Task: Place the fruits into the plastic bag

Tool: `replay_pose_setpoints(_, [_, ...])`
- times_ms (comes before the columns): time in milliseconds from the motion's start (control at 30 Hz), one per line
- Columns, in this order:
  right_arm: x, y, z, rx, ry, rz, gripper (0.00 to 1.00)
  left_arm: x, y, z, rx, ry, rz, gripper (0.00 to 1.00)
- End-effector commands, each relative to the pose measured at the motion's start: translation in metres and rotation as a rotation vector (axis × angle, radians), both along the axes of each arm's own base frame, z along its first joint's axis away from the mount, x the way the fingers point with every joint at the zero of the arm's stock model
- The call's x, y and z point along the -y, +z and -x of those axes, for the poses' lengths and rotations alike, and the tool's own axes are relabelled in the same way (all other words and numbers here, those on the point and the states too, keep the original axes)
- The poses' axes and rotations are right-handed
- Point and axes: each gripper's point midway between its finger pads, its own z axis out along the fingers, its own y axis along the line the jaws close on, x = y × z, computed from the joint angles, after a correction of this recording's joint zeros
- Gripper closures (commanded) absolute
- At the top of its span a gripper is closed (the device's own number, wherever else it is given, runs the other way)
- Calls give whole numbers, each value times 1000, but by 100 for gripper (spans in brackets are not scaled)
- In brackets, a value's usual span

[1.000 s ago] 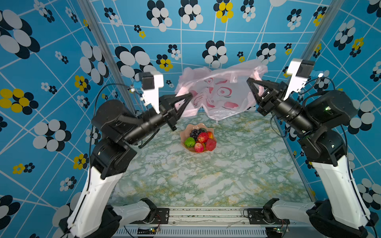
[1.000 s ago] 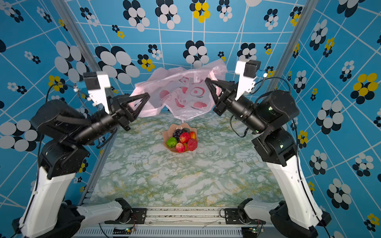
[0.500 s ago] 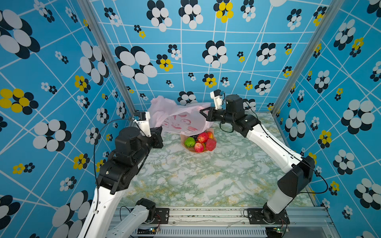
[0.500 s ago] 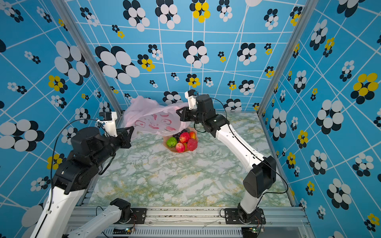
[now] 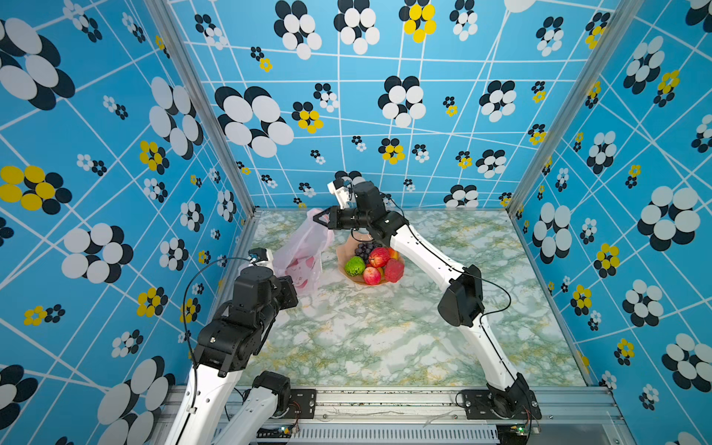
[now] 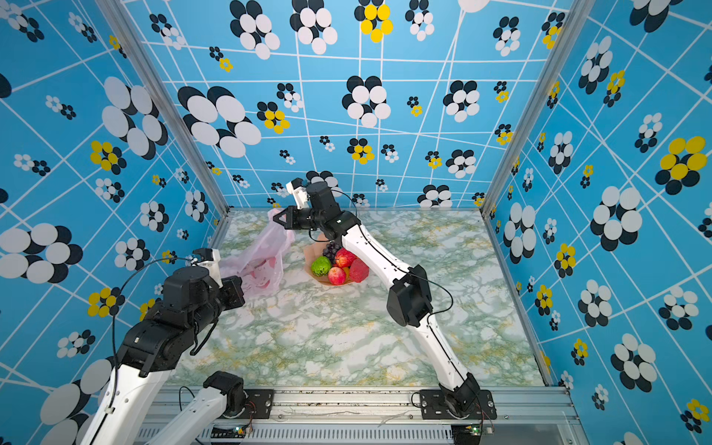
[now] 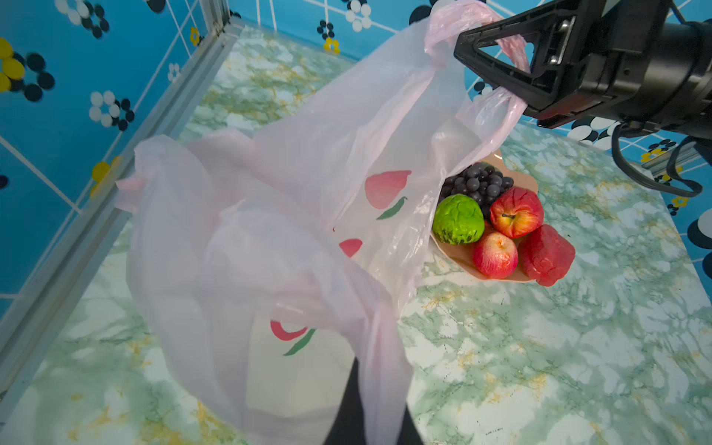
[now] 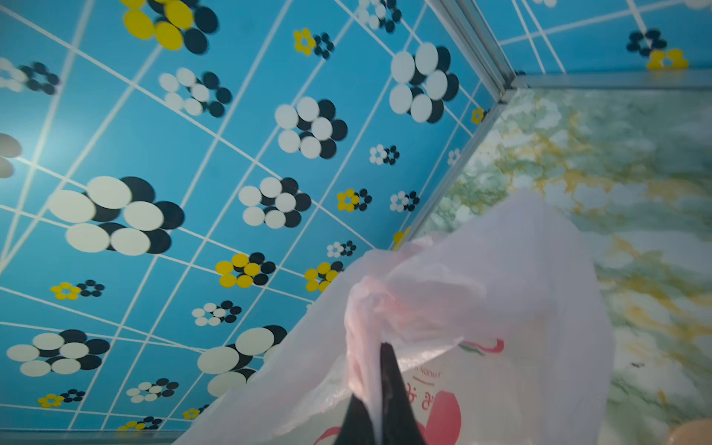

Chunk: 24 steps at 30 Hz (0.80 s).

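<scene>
- Both arms have come down from high over the scene since a second ago. The plastic bag [image 5: 304, 250], then spread in the air behind the fruit, now hangs between the grippers above the marble-patterned tabletop [image 5: 385, 327].
- It hangs just beside the peach-pink scalloped bowl [image 5: 341, 256], on the bowl's left in both top views. In the left wrist view its film hangs in front of that side of the bowl.
- The right gripper [image 7: 497, 65] is clamped on a twisted handle of the bag, jaws together. It holds that corner up off the table near the back wall.
- The left gripper [image 7: 362, 408] is mostly clear of the film. Its jaws appear closed with the opposite edge of the bag pinched between them, at the near left.
- Every fruit sits in the bowl and none is in the bag: the grape bunch [image 7: 476, 185], the bumpy green fruit [image 7: 458, 219], the two red apples [image 7: 516, 212] and the bumpy red fruit [image 7: 547, 258].
- The bag looks very light, limp and slick, and it sags between the two holds, so it probably will not keep a mouth open on its own. The gathered handles or the rim, drawn apart, seem the surest places to hold it.
- The fruits look light and firm. The round apples may roll, so they are best pinched across the middle, while the bumpy ones should give the jaws more bite.
</scene>
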Motion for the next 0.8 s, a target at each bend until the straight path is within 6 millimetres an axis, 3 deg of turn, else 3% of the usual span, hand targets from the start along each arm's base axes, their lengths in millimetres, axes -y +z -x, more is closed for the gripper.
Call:
replay_pose_setpoints(0, [16, 18, 3, 26, 21, 29, 100, 10, -13, 2, 1, -4, 112, 100])
replay_pose_setpoints(133, [36, 3, -17, 4, -29, 73, 96, 20, -17, -4, 32, -42, 158, 100])
replay_pose_setpoints(267, [45, 8, -28, 14, -45, 55, 61, 30, -19, -10, 39, -108, 179, 100])
replay_pose_setpoints(433, [59, 14, -31, 11, -68, 78, 45, 41, -10, -23, 96, -182, 210, 100])
replay_pose_setpoints(633, [125, 1, -36, 15, -240, 351, 38, 44, -11, -40, 126, -240, 188, 100])
replay_pose_setpoints(767, [161, 10, -24, 51, -278, 466, 35, 50, -19, -51, 120, -282, 188, 100])
